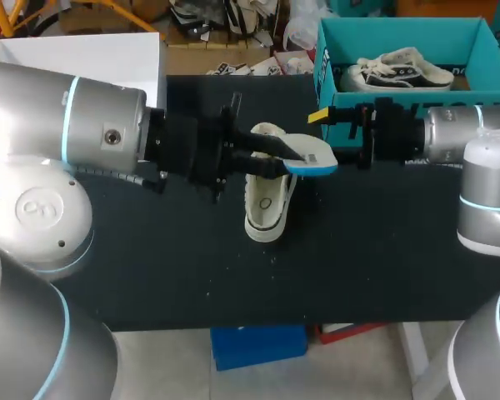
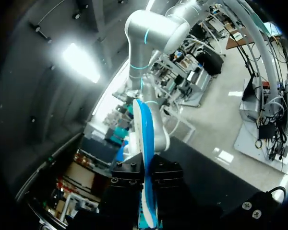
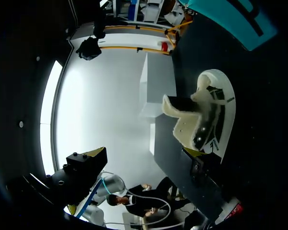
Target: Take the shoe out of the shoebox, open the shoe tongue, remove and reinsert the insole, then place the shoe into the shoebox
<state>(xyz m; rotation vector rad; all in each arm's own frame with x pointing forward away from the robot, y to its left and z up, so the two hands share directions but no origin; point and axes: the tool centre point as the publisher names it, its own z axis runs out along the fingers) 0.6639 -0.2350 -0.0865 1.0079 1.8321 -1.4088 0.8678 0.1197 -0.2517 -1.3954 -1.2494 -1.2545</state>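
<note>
Table (image 1: 150, 267) covered in matt black, speckled with pale flecks; shoe (image 1: 267, 204) lies on it near the middle, a low cream canvas sneaker with a thick white rubber sole and its throat pulled open, the floppy tongue showing in the right wrist view; insole (image 1: 304, 154) is out of the shoe and held in the air high above it, a thin flat foot-shaped pad, pale on top and bright blue underneath, glossy along the edge; left arm comes in level from the left, fat silver links with a blue ring, wrist turned so the insole stands on edge in its own camera; left gripper (image 2: 146, 191) is closed tight on the insole, black fingers pressing both faces near one end; right arm reaches in level from the right, at the front of the shoebox; right gripper (image 1: 342, 137) is spread wide with nothing in it, one yellow tip near the insole's free end, contact not clear; shoebox (image 1: 325, 62) at the back right is teal card, lidless, with a second shoe (image 1: 400, 73) inside, white-soled with a dark upper and white laces, lying on its side.
</note>
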